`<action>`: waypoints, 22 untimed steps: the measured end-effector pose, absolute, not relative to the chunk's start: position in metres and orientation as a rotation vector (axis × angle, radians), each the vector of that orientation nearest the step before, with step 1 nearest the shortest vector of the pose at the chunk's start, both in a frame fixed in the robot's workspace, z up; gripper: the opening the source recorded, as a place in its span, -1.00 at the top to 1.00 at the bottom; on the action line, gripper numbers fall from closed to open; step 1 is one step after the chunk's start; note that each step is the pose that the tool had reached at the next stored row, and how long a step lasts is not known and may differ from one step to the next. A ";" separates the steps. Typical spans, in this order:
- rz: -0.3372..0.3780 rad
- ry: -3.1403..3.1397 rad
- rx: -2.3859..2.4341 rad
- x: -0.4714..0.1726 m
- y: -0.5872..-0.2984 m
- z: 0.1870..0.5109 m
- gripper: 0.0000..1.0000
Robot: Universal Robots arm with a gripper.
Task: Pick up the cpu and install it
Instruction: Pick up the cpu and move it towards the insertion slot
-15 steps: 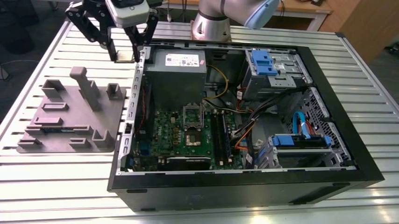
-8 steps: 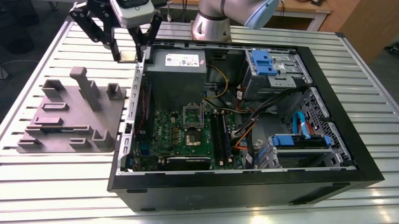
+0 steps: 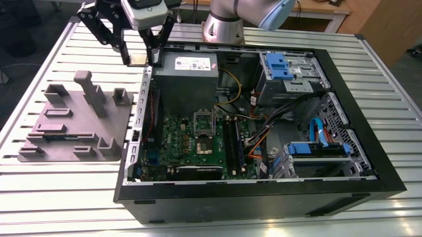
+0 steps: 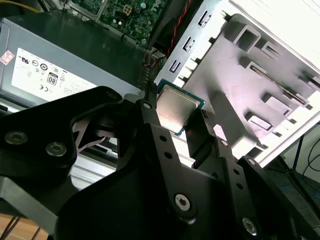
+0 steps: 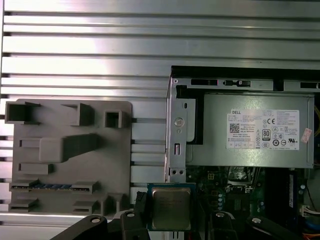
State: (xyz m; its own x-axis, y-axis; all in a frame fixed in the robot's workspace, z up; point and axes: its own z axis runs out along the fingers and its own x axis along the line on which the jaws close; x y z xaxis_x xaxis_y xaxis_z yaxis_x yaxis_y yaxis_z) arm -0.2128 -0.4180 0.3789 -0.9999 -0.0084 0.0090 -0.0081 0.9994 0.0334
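Silver-topped cpu [image 3: 138,59] is held pinched by the gripper [image 3: 140,60] at upper left of the exterior view, above the case [image 3: 264,197] edge, w/ the motherboard socket [image 3: 203,143] lying lower right of it, near frame centre.

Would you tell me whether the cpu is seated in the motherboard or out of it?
Out: the gripper holds the cpu between its fingers, up near the case's edge, away from the motherboard.
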 end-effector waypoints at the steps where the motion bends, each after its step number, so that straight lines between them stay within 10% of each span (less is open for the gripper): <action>1: -0.052 -3.132 0.013 -0.212 -0.418 0.379 0.06; 22: -0.052 -3.132 0.013 -0.199 -0.418 0.379 0.06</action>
